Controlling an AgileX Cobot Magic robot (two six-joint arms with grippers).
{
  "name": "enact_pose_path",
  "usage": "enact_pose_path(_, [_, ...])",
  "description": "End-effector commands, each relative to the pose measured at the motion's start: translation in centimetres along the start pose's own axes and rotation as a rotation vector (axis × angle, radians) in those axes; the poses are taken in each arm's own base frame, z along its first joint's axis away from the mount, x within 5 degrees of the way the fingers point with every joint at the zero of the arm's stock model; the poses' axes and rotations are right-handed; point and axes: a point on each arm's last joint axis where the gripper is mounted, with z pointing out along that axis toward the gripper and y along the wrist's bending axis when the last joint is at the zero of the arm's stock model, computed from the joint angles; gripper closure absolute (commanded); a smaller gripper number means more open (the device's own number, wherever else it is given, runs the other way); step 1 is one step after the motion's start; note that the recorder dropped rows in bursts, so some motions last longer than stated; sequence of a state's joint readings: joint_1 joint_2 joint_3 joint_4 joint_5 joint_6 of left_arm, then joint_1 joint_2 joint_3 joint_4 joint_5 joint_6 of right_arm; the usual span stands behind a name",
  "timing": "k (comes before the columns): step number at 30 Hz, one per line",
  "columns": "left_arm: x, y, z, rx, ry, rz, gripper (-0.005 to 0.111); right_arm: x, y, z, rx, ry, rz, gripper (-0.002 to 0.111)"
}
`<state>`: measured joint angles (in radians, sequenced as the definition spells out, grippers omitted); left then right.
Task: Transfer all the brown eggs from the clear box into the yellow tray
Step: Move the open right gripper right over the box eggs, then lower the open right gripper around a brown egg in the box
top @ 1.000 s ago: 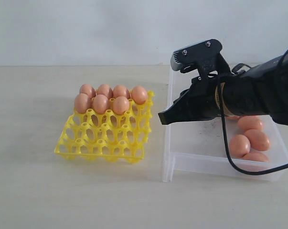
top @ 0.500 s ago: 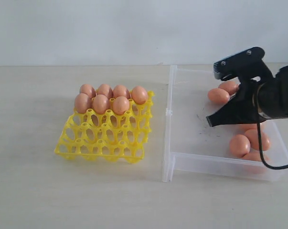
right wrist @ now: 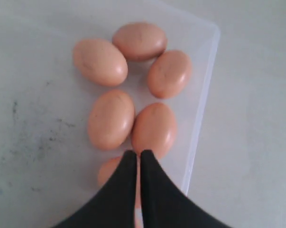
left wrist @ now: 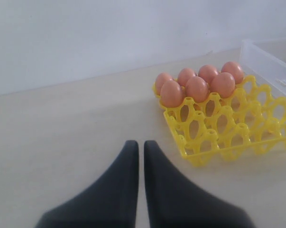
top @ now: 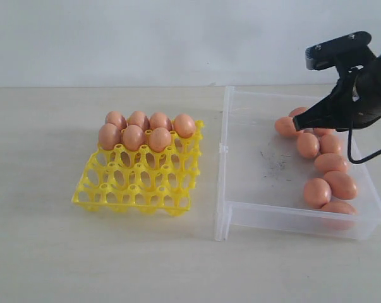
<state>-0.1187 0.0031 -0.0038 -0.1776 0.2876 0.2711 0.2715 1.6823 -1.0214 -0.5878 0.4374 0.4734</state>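
Seven smooth orange-brown eggs (top: 133,136) fill the far cups of the square yellow lattice tray (top: 136,189); the rest lie in the shallow clear plastic box (top: 250,214). The right hand (top: 297,124), fingers together and empty, hangs above the boxed eggs; the left hand (left wrist: 137,143) is likewise together

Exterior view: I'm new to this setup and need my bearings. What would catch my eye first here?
The bright yellow tray on the left stands out, with seven brown eggs packed in its two far rows. To its right lies the clear box, with loose eggs along its right side. The black right gripper hangs shut above the box's far end.
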Motion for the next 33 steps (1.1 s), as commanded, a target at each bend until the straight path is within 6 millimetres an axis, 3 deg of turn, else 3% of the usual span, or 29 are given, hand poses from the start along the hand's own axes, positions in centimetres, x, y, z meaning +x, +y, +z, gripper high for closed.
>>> enact_pose_path(1, [0.07,-0.03,0.01,0.004,-0.004,0.003,0.103,-0.14,0.12,0.38,-0.030,0.133,-0.047,0.108])
enact_pose_path(33, [0.07,-0.03,0.01,0.004,-0.004,0.003,0.103,0.52,0.30,0.26,-0.049,0.207,-0.017,0.108])
